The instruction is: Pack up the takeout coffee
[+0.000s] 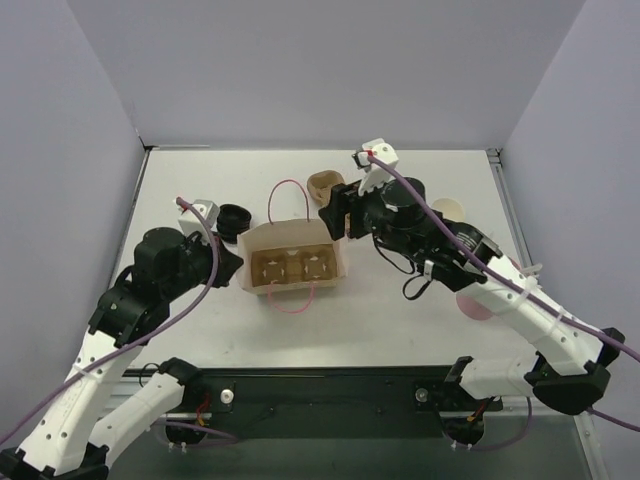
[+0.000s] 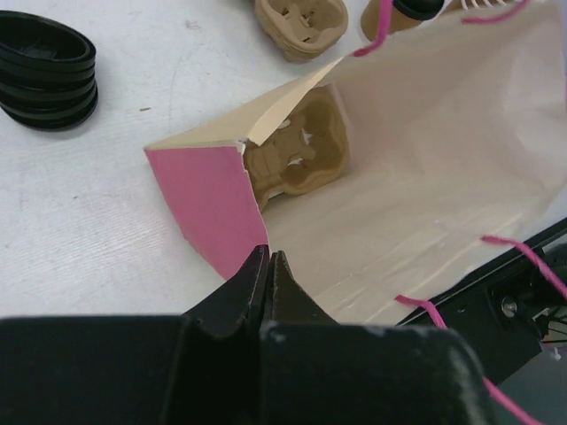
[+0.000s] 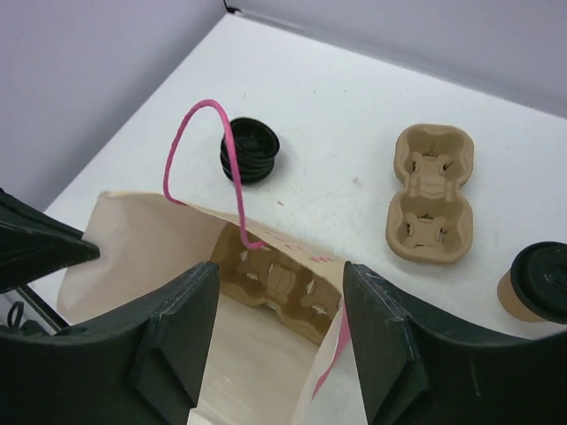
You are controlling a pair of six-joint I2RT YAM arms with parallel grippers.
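Step in hand: holding the bag open for loading

- Paper bag (image 3: 133,239) stands mid-surface (image 3: 354,97), mouth up. A pulp cup carrier (image 3: 270,283) already sits in its bottom, wells empty.
- Left pincer (image 2: 267,261): fingers pressed together on the bag's near rim, at the corner of the pink side panel. It looks like a pinch on the paper that keeps the mouth spread.
- Right pincer (image 3: 279,270): part open, holding nothing, hanging well above the bag.
- Takeout coffee (image 3: 536,285): lidded, upright, outside the bag on the surface, just beside a spare carrier (image 3: 432,190). Not yet packed.
- Stack of black lids (image 3: 249,149) sits to the left of the bag, not involved.

Judgement: early to mid task. Next, the right arm should swing to the coffee, take the cup wall below the lid, keep it upright, clear the pink handle (image 3: 199,159) and lower it into a well while the left holds the rim
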